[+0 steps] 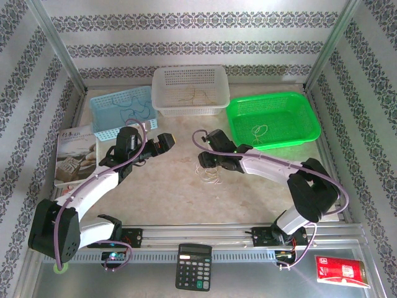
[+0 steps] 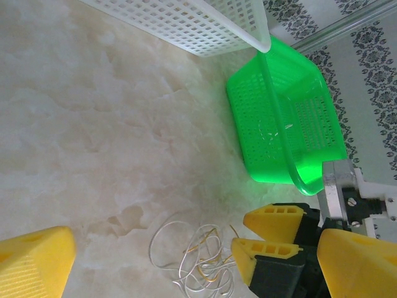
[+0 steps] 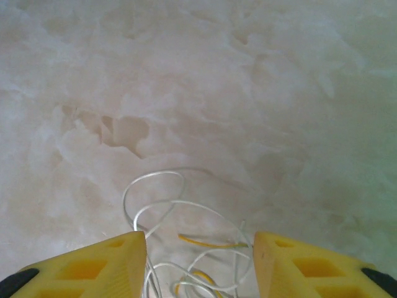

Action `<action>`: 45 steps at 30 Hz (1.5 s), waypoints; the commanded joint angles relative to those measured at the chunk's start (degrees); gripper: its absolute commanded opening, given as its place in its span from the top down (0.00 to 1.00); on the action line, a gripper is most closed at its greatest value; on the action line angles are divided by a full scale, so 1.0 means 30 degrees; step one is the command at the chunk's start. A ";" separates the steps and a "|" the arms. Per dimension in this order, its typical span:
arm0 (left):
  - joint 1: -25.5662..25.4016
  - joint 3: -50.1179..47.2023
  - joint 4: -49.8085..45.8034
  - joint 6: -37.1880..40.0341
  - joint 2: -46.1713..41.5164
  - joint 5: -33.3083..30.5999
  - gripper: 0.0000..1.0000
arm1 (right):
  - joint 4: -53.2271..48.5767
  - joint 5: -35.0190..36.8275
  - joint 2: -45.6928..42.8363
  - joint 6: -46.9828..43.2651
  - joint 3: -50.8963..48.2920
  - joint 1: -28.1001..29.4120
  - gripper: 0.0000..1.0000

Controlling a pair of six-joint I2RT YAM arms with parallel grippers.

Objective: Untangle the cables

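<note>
Nearest the lens, the right gripper (image 3: 200, 254) hangs half parted, its jaws straddling the cables (image 3: 198, 241) without clamping them, probably lined up to single out a strand. The whitish and tan tangle lies loose mid-table (image 1: 161, 192). At ten o'clock from it the left gripper (image 1: 166, 141) hovers wide open and empty, apparently ready to take the other end. Further out, the white basket (image 1: 190, 107) at twelve and the green basket (image 1: 285, 108) at two each hold loose strands, so they are likely sorting bins.

The left arm (image 1: 93, 186) and right arm (image 1: 267, 164) have white links with black joints; a purple cord (image 1: 59, 239) runs along each. The claw fingers (image 3: 93, 267) are yellow wedges.
</note>
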 commanded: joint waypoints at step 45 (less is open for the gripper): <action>-0.1158 0.0499 0.2133 0.1914 0.1132 0.2142 0.00 | 0.1475 -0.3094 -0.5580 0.2380 -0.2435 -0.2540 1.00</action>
